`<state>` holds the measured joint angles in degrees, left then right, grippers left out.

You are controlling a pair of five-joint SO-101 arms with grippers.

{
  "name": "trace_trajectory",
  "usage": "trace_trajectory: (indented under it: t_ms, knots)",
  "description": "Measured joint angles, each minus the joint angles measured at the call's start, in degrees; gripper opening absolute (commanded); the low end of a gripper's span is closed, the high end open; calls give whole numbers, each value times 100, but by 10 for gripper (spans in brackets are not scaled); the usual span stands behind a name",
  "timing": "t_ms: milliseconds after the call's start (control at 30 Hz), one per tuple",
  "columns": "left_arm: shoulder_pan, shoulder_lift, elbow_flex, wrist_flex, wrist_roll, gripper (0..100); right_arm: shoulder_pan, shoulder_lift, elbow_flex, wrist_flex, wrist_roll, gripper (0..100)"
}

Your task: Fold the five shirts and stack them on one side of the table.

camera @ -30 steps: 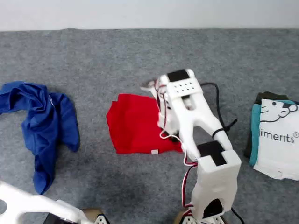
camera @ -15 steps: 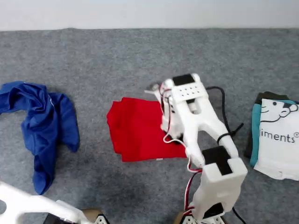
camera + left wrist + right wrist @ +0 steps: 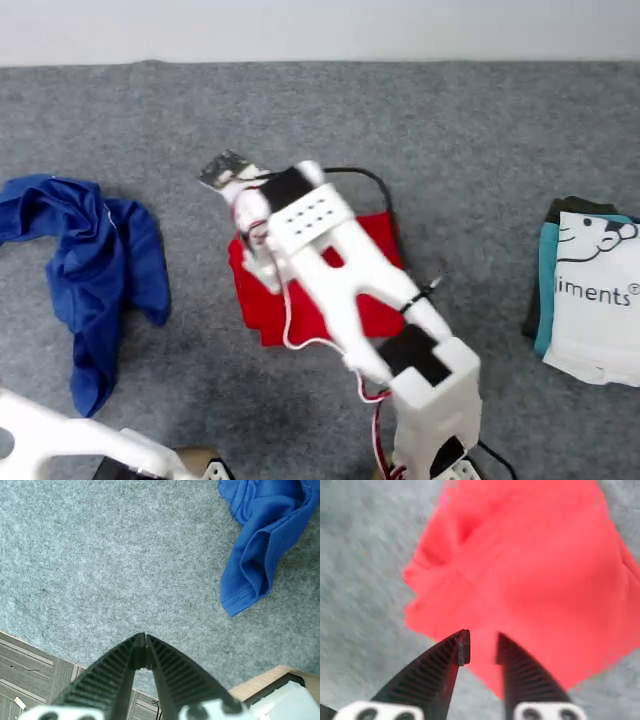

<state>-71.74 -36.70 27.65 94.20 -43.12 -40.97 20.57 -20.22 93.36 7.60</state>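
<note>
Within the last second the right arm has been swung across the red shirt (image 3: pixel 262 305), from its side nearer the stack of folded shirts (image 3: pixel 595 295) to its side nearer the blue shirt (image 3: pixel 95 260). The red shirt itself, already folded into a rough rectangle, has hardly been shifted and lies flat on the grey table (image 3: pixel 450 130), between the blue shirt and the stack and well apart from both. The right gripper (image 3: pixel 481 650) is now held above the edge of the red shirt, its jaws parted by a narrow gap with nothing between them. The left gripper (image 3: pixel 145 647) is kept far from the red shirt, beyond the hanging end of the blue shirt, its jaws clenched tip to tip on nothing.

The move is judged to be a repositioning: the fold seems finished, and a new hold on the red shirt's edge is probably being sought, for a last tidy or for carrying it to the stack. The crumpled blue shirt is not yet folded
</note>
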Motion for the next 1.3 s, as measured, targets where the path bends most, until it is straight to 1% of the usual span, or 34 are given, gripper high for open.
trace_trajectory:
  t_ms: [133, 367, 567, 767, 900, 967, 1100, 1200, 1300]
  knots:
    - [0, 0, 0, 0, 0, 5, -237, 492, -721, 0, -844, 230]
    - [0, 0, 141, 0, 0, 5, -580, 1371, -1591, 0, -1336, 230]
    - [0, 0, 396, -44, 18, 5, -545, 1820, -1749, 0, -1363, 230]
    - [0, 0, 396, -44, 9, 5, -246, 2119, -1749, 0, -1363, 223]
    - [0, 0, 396, -44, 9, 5, -220, 2259, -1749, -18, -1354, 121]
    - [0, 0, 396, -44, 9, 5, -229, 2295, -1749, -105, -1310, 92]
    - [0, 0, 396, -44, 18, 5, -220, 2312, -1749, -149, -1002, 147]
    - [0, 0, 396, -44, 18, 5, -229, 2330, -2154, 35, -967, 205]
    - [0, 0, 396, -44, 18, 5, -229, 2330, -2796, 352, -949, 229]
